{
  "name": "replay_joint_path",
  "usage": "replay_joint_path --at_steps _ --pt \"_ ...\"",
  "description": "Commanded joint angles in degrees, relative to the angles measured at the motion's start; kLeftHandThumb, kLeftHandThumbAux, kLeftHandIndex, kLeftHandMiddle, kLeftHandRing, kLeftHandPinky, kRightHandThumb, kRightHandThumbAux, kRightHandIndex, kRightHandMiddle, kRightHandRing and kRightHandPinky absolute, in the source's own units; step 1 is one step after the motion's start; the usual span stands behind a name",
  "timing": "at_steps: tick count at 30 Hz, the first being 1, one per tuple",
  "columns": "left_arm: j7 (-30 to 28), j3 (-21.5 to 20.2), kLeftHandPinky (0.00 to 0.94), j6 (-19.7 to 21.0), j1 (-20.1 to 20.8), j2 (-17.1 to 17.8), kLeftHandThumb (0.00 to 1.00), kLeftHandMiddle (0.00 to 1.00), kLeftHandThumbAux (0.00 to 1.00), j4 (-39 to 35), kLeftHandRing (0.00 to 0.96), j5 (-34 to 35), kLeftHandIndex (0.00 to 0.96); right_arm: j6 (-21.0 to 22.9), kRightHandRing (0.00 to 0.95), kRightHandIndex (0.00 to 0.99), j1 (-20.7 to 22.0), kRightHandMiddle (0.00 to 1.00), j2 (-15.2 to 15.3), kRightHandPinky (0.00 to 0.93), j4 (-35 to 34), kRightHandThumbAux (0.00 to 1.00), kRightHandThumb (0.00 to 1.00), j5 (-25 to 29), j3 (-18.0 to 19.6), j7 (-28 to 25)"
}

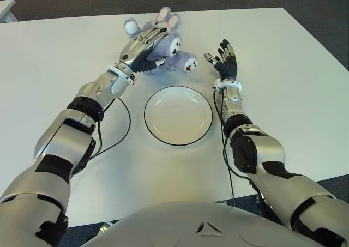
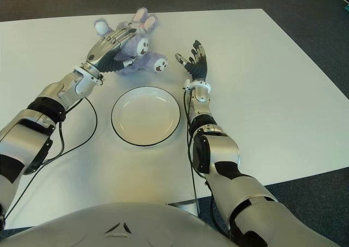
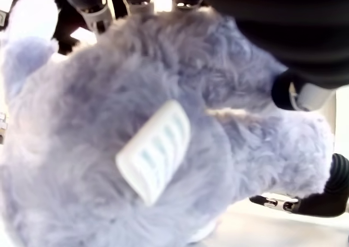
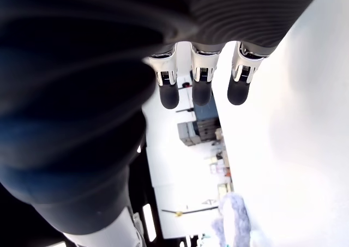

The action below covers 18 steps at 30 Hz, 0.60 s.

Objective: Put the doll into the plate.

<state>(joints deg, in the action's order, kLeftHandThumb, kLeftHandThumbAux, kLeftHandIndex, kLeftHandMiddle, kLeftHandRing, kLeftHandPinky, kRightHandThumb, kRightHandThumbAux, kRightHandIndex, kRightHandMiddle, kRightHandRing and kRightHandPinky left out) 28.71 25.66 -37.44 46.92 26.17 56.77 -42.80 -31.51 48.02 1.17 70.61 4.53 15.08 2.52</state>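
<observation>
One hand working: the left hand (image 1: pixel 143 44) is lying over the doll (image 1: pixel 166 46) at the far middle of the desk (image 1: pixel 283 94), at about 11 o'clock from the plate (image 1: pixel 178 115).
Fingers on the doll: the left fingers (image 1: pixel 152 36) are draping across the plush body and still spread nearly flat; the left wrist view is showing purple fur (image 3: pixel 163 149) filling the space right against the palm, but I am judging the grip as not yet closed on it.
Doll's lie: its long axis is running roughly from 11 o'clock (ears and head) down to 4 o'clock (feet with white soles), and the near foot is pointing toward the plate's far rim without touching it.
Deciding relation: the plate is sitting at about 5 o'clock from the left hand, near but apart, and nothing is lying in it yet.
Nearer hand: the left one, since it is already on the doll.
Right hand (image 1: pixel 223 59): hovering at 1 o'clock from the plate, just beside the doll's feet, fingers spread and holding nothing.
Next move, as I am judging it: gripping, lifting and carrying the doll toward 5 o'clock.
</observation>
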Motion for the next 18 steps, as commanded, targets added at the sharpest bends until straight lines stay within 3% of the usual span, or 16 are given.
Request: replay_joint_path --at_steps 1,18 --pt "0.83 1.54 0.087 0.00 1.39 -0.51 0.428 0.000 0.311 2.58 0.018 -1.69 0.000 0.99 0.035 0.077 -2.45 0.052 -1.05 0.064 1.52 0.916 0.212 0.42 0.18 0.25" --pt "-0.67 3.51 0.000 -0.31 4.06 -0.75 0.403 0.000 0.272 5.55 0.020 -1.91 0.000 1.04 0.030 0.069 -2.46 0.045 -0.95 0.058 1.47 0.917 0.176 0.38 0.05 0.33"
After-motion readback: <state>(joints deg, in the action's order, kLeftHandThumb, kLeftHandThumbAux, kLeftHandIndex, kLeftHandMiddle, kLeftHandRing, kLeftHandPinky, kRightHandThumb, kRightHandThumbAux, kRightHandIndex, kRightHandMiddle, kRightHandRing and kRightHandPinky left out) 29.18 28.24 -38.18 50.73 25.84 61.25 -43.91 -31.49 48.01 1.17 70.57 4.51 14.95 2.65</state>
